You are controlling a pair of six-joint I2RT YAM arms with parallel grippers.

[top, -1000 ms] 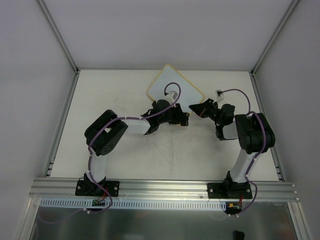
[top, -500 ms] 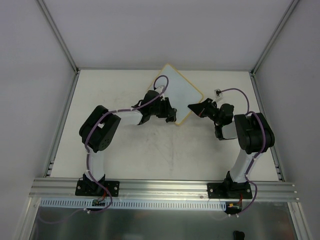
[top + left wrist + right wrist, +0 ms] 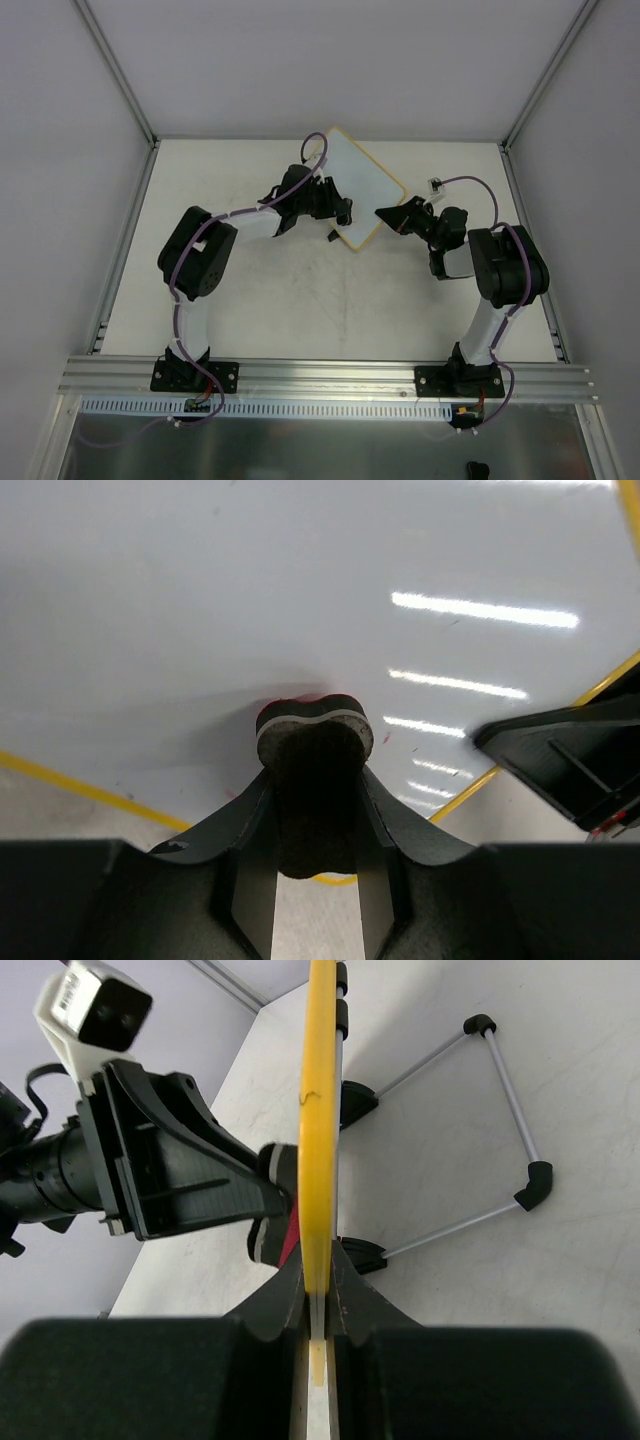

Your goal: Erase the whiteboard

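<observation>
Whiteboard (image 3: 364, 180) sits at the table's (image 3: 250, 320) back-middle. L gripper (image 3: 338, 210) is on its left w/ the eraser (image 3: 312, 742) pressed on the board face; R gripper (image 3: 382, 214) grips its right edge. Wire stand (image 3: 500, 1070) is behind the board, opp. the eraser.

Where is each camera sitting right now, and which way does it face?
Top external: fixed above and behind the bases, looking down on the table; the left gripper and right gripper show at the whiteboard.
Left wrist: on the left arm, facing the board's white face; its fingers, shut on the eraser, show.
Right wrist: on the right arm, looking along the board's yellow edge; its fingers clamp that edge.
Shared: both wrist views show the whiteboard, and each shows the other gripper.
</observation>
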